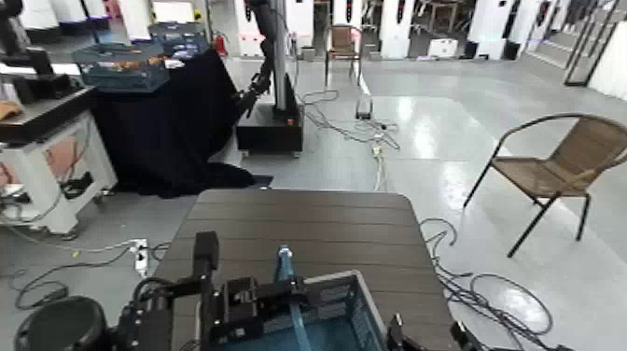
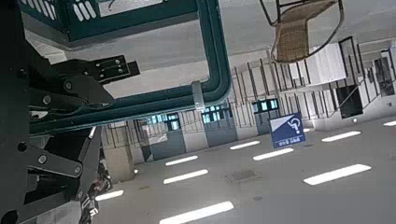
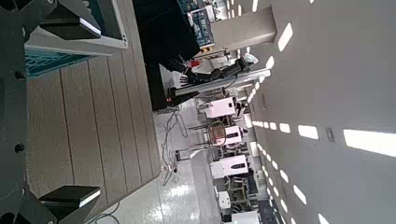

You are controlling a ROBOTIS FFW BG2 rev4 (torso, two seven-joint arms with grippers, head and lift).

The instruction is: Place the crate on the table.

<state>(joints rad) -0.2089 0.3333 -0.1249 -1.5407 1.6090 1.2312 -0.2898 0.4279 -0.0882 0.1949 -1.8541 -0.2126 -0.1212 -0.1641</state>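
Obs. The crate (image 1: pixel 364 291) lies at the left gripper (image 1: pixel 297 293), extending from it toward the right gripper (image 1: pixel 427 329), over the near part of the table (image 1: pixel 308 219). Whether its base bears on the planks cannot be told.

Handling, judged: light for its bulk; lattice walls fairly stiff but able to flex, plastic somewhat slippery, not fragile. The thin hoop handle (image 1: pixel 285 266) probably swings at its ends, so a one-sided lift could tip the body. Best holds: the rim at opposite sides, or the hoop at mid-span for a level lift.

Pose. Left arm reaches in from its own side, gripper lying nearly flat across the hoop, shut; whether it holds hoop, rim or neither is unclear. Right gripper is released, fingers spread, just beyond the crate's other side, the rim close to one finger.

Step, judged: settling the crate. Next: check that it sits flat, then free the left gripper without dragging the hoop.
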